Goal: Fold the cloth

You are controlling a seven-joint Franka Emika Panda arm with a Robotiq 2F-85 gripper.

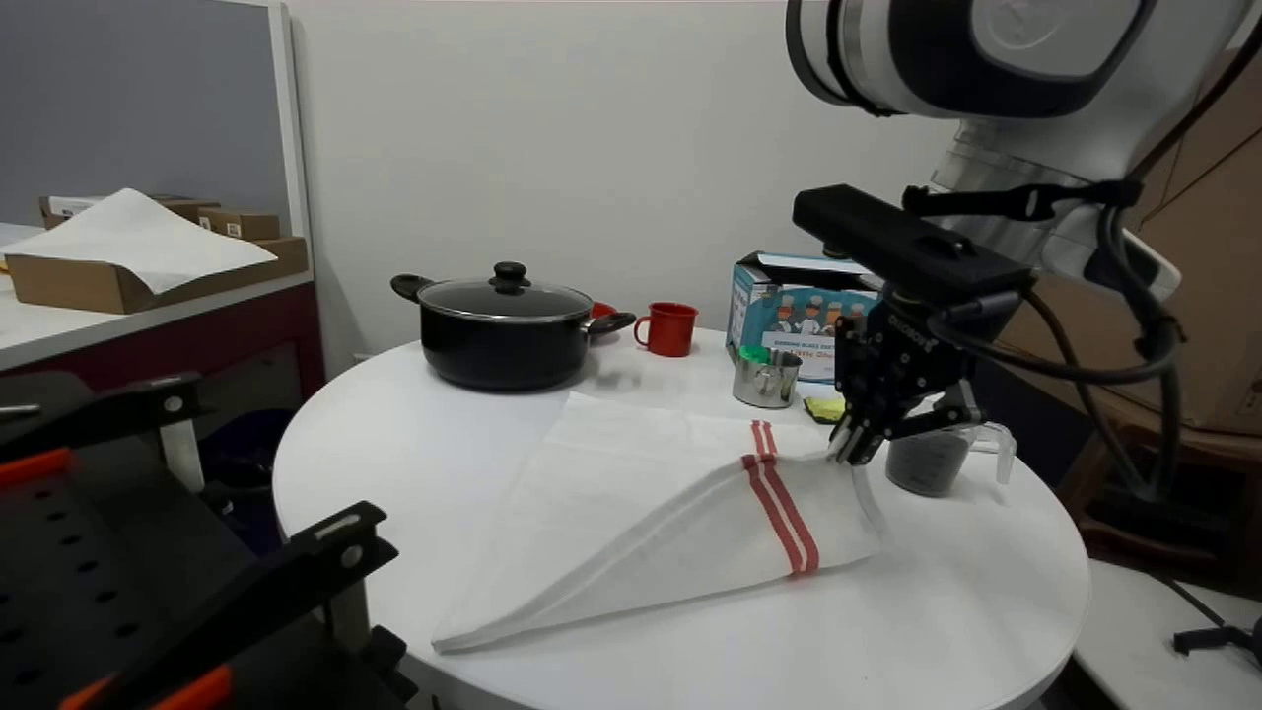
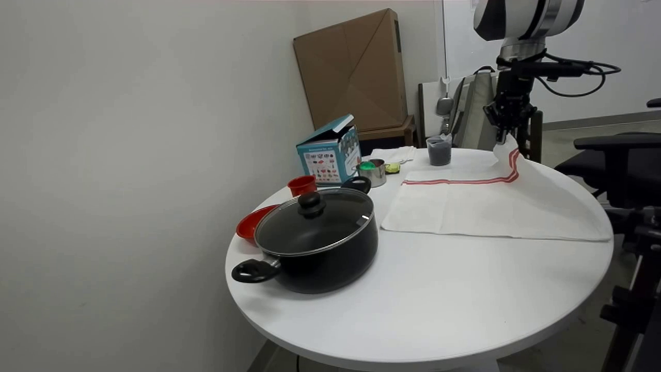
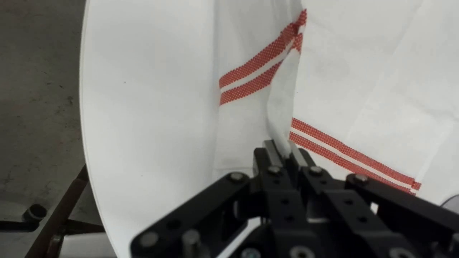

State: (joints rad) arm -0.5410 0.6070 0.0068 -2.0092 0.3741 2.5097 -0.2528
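While a plain pale wall (image 1: 592,148) fills the upper middle of an exterior view, a round white worktop (image 1: 375,473) spreads below it, a smooth, flat ground that suits folding. In an exterior view a big brown cardboard carton (image 2: 356,72) stands tilted at upper middle. Across the lower middle of an exterior view, on the worktop, lies the white dish towel (image 1: 680,528), its red-striped end at right, its lower part turned up in a slanting flap; a first fold looks to be under way. A lidded black pot (image 1: 503,345) stands at upper left of the towel and a teal printed box (image 1: 804,320) at upper right, probably set back to leave folding room. At lower middle of the wrist view, the black hand (image 3: 284,148) pinches the towel by its striped end, holding that bit up off the worktop, likely so the flap can travel without dragging the rest. Near the hand stands a clear handled jug (image 1: 929,461) with dark contents, which a wide swing might catch. Beyond sit a steel cup (image 1: 767,383), a red mug (image 1: 670,330) and, smallest, a yellow sponge (image 1: 824,409).
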